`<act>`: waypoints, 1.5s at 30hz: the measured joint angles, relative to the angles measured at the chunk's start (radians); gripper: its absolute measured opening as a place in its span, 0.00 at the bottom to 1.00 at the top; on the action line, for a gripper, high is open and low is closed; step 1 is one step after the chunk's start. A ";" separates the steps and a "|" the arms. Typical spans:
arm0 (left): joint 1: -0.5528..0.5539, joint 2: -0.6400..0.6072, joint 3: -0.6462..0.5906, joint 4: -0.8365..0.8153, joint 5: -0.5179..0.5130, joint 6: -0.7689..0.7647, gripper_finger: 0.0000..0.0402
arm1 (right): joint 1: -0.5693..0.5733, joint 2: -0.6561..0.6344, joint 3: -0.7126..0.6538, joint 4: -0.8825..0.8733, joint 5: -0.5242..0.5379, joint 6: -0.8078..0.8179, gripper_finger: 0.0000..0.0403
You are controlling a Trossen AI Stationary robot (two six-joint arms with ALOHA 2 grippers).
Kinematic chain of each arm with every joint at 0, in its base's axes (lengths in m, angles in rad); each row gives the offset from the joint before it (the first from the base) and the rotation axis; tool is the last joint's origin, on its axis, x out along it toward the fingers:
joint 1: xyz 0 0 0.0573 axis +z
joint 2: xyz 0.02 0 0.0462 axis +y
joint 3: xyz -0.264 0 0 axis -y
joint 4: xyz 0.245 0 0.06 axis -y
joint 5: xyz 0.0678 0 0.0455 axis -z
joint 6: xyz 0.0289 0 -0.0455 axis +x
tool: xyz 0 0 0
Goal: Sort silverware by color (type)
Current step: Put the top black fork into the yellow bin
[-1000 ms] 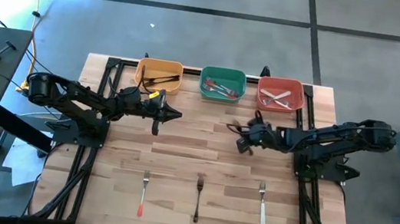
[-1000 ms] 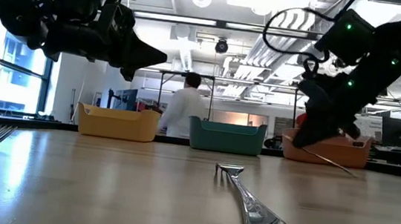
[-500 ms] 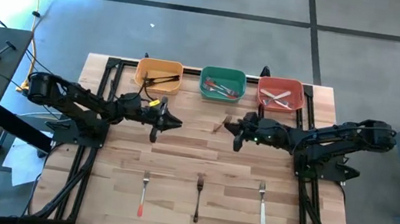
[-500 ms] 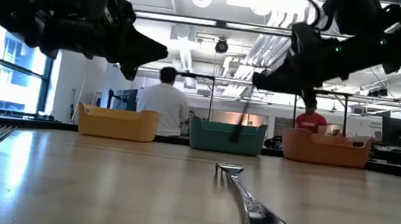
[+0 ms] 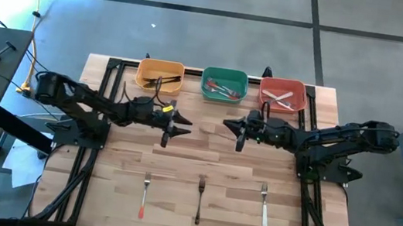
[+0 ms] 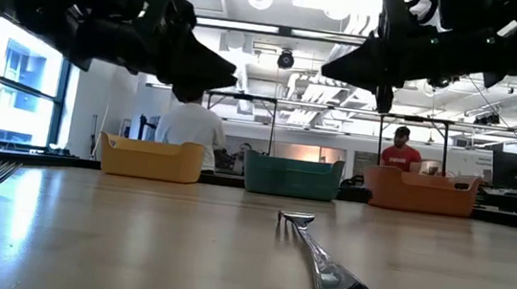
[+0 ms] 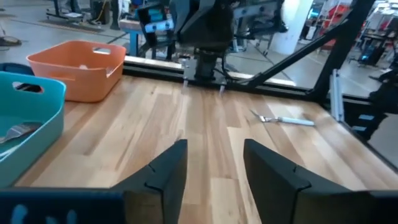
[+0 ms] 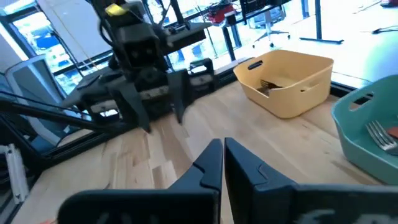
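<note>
Three forks lie flat near the table's front edge: a red-handled one (image 5: 144, 195), a black-handled one (image 5: 199, 199) and a white-handled one (image 5: 263, 205). More silverware lies in the yellow bin (image 5: 161, 76), the green bin (image 5: 224, 85) and the red bin (image 5: 282, 94) at the far edge. My left gripper (image 5: 177, 128) hangs open above the table's middle, pointing right, with nothing between its fingers (image 7: 168, 177). My right gripper (image 5: 233, 125) faces it, shut, and its wrist view shows nothing between its fingertips (image 8: 221, 163). Both hang well above the wood (image 6: 223, 69) (image 6: 328, 75).
Black frame rails run along the table's left, right and far sides. Another piece of silverware lies on the wood between the bins and the row of forks. People stand in the room beyond the far edge (image 6: 188, 128).
My left gripper has opened and moved toward the table's right and slightly nearer. My right gripper has tipped up from pointing down at the wood to nearly level, risen, and swung toward the table's left.
</note>
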 joint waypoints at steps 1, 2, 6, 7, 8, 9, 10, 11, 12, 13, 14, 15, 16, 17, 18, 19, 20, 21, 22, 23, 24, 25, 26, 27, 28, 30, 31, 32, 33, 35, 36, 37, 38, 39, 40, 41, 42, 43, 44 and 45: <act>0.000 0.018 0.011 -0.001 -0.002 0.001 0.38 | 0.000 0.000 0.005 -0.001 -0.010 0.000 0.00; 0.000 0.036 0.021 -0.001 -0.004 0.006 0.38 | 0.000 0.000 0.009 -0.001 -0.023 -0.001 0.00; 0.000 0.092 0.034 0.015 -0.005 0.045 0.36 | 0.005 -0.001 0.040 -0.102 -0.069 0.000 0.00; 0.000 0.096 0.034 0.017 -0.005 0.049 0.34 | 0.009 -0.001 0.055 -0.170 -0.068 0.000 0.00; 0.000 0.096 0.034 0.018 -0.005 0.050 0.32 | 0.017 -0.001 0.074 -0.252 -0.052 0.000 0.00; 0.000 0.095 0.034 0.022 -0.005 0.050 0.30 | 0.026 0.004 0.097 -0.339 -0.022 0.001 0.01; 0.000 0.095 0.034 0.027 -0.005 0.051 0.27 | 0.035 0.014 0.125 -0.429 0.017 0.001 0.03; 0.000 0.095 0.034 0.030 -0.005 0.051 0.24 | 0.043 0.025 0.150 -0.516 0.053 -0.001 0.05; 0.000 0.091 0.034 0.031 -0.005 0.051 0.21 | 0.049 0.043 0.179 -0.591 0.080 -0.008 0.07; 0.000 0.087 0.034 0.036 -0.005 0.051 0.18 | 0.052 0.065 0.208 -0.650 0.094 -0.022 0.10; 0.000 0.086 0.035 0.044 -0.005 0.051 0.15 | 0.053 0.088 0.235 -0.696 0.100 -0.044 0.13; 0.000 0.086 0.035 0.043 -0.005 0.051 0.12 | 0.053 0.114 0.263 -0.728 0.100 -0.069 0.17; 0.000 0.086 0.035 0.037 -0.005 0.050 0.09 | 0.051 0.145 0.294 -0.760 0.095 -0.101 0.21; 0.000 0.087 0.035 0.036 -0.005 0.045 0.06 | 0.045 0.177 0.324 -0.790 0.080 -0.140 0.24; 0.001 0.087 0.035 0.036 -0.005 0.043 0.04 | 0.037 0.210 0.353 -0.815 0.061 -0.180 0.27; 0.001 0.087 0.032 0.040 -0.005 0.043 0.02 | 0.026 0.244 0.381 -0.837 0.037 -0.218 0.30; 0.001 0.086 0.023 0.047 -0.005 0.043 0.01 | 0.013 0.282 0.412 -0.854 0.009 -0.256 0.32; 0.001 0.086 0.012 0.048 -0.005 0.039 0.01 | 0.000 0.315 0.441 -0.869 -0.024 -0.289 0.33; 0.001 0.087 -0.002 0.058 -0.005 0.030 0.01 | -0.013 0.349 0.470 -0.889 -0.047 -0.316 0.34; 0.004 0.087 -0.018 0.081 -0.007 0.018 0.01 | -0.027 0.384 0.504 -0.912 -0.065 -0.337 0.35; 0.005 0.087 -0.035 0.115 -0.008 0.009 0.01 | -0.042 0.418 0.536 -0.941 -0.079 -0.354 0.35; 0.005 0.086 -0.053 0.149 -0.008 -0.001 0.01 | -0.057 0.452 0.569 -0.972 -0.088 -0.370 0.35; 0.005 0.086 -0.071 0.176 -0.009 -0.006 0.00 | -0.072 0.483 0.600 -1.012 -0.100 -0.385 0.35; 0.005 0.086 -0.089 0.194 -0.010 -0.012 0.00 | -0.085 0.515 0.632 -1.045 -0.112 -0.399 0.35; 0.005 0.087 -0.105 0.216 -0.010 -0.018 0.00 | -0.098 0.546 0.661 -1.069 -0.129 -0.413 0.34; 0.005 0.087 -0.132 0.264 -0.011 -0.030 0.00 | -0.118 0.601 0.711 -1.124 -0.155 -0.436 0.32; 0.005 0.086 -0.144 0.278 -0.011 -0.034 0.00 | -0.126 0.625 0.733 -1.144 -0.168 -0.446 0.31; 0.005 0.086 -0.152 0.277 -0.011 -0.036 0.00 | -0.132 0.647 0.753 -1.158 -0.176 -0.452 0.30; 0.005 0.087 -0.156 0.275 -0.011 -0.036 0.00 | -0.135 0.665 0.770 -1.171 -0.185 -0.456 0.29; 0.005 0.086 -0.163 0.278 -0.011 -0.036 0.00 | -0.140 0.690 0.799 -1.194 -0.213 -0.470 0.25; 0.005 0.086 -0.165 0.278 -0.014 -0.036 0.00 | -0.141 0.696 0.809 -1.208 -0.226 -0.470 0.22; 0.005 0.086 -0.169 0.279 -0.021 -0.034 0.00 | -0.142 0.706 0.818 -1.218 -0.236 -0.471 0.19; 0.005 0.086 -0.174 0.280 -0.034 -0.029 0.00 | -0.142 0.711 0.825 -1.223 -0.241 -0.471 0.15; 0.005 0.086 -0.185 0.289 -0.054 -0.027 0.00 | -0.142 0.712 0.823 -1.222 -0.247 -0.471 0.12; 0.010 0.086 -0.199 0.314 -0.074 -0.030 0.00 | -0.142 0.713 0.821 -1.220 -0.249 -0.471 0.07; 0.019 0.086 -0.216 0.347 -0.086 -0.038 0.00 | -0.140 0.713 0.820 -1.218 -0.254 -0.470 0.04; 0.028 0.086 -0.233 0.381 -0.094 -0.048 0.00 | -0.138 0.713 0.820 -1.215 -0.256 -0.468 0.02; 0.038 0.086 -0.251 0.409 -0.097 -0.059 0.00 | -0.136 0.714 0.820 -1.207 -0.258 -0.466 0.02; 0.048 0.086 -0.271 0.438 -0.098 -0.067 0.00 | -0.135 0.714 0.818 -1.198 -0.261 -0.458 0.02; 0.057 0.086 -0.292 0.472 -0.098 -0.076 0.00 | -0.134 0.715 0.817 -1.186 -0.264 -0.447 0.03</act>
